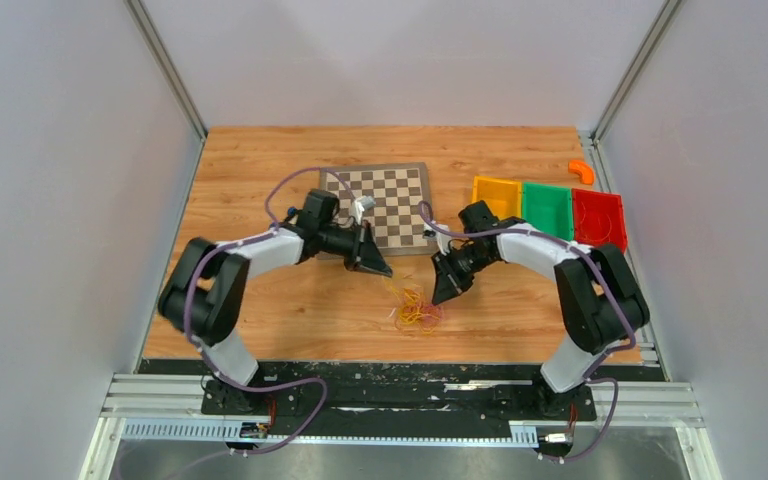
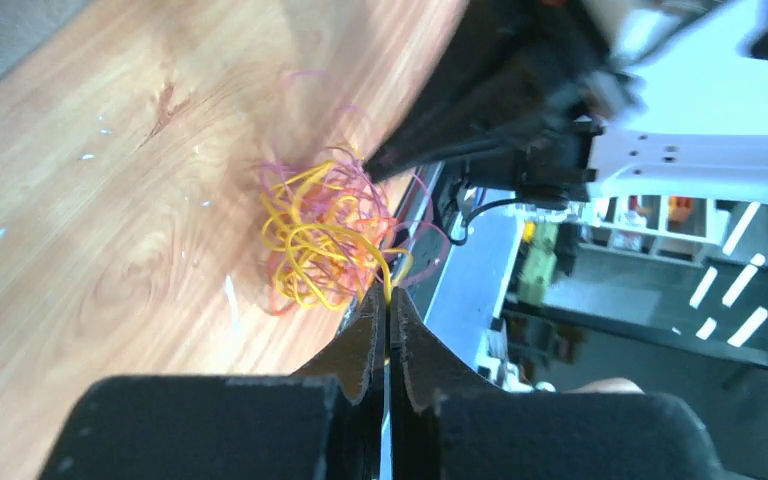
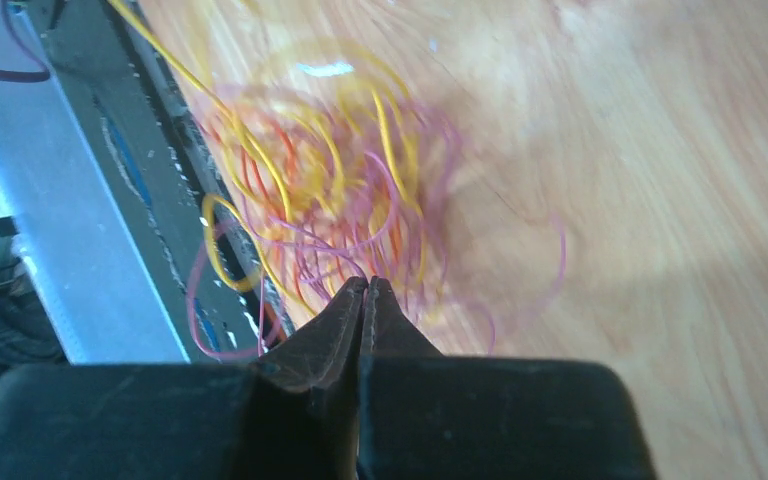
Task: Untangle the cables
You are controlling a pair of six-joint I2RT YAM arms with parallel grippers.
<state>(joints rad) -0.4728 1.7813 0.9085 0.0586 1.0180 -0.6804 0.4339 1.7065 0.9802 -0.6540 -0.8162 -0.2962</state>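
The small tangle of thin yellow, orange and pinkish wire-like cables (image 1: 418, 310) is lying on the wooden counter (image 1: 260, 170), close to its near edge and between the two arms. It is sitting well short of the brown-and-cream chessboard (image 1: 390, 200).

The strands are looping through one another densely, so a pull from either side is likely to be tightening the knot rather than freeing a single cable. The bundle is so light that the whole clump could be dragging along with one strand. Being this near the edge, it could be sliding off toward the black rail (image 1: 400, 372). A wire this thin could also be slipping out from between smooth tips.

The left tool (image 2: 387, 300) is clenching fully, its jaws pressing flat together. A yellow strand is running straight into the tips, so it appears to be pinching that one cable.

The right tool (image 3: 365, 288) is likewise clamping tight at the tangle's rim, with pink loops crossing just ahead of it. Whether any strand is actually being caught there, I cannot tell.
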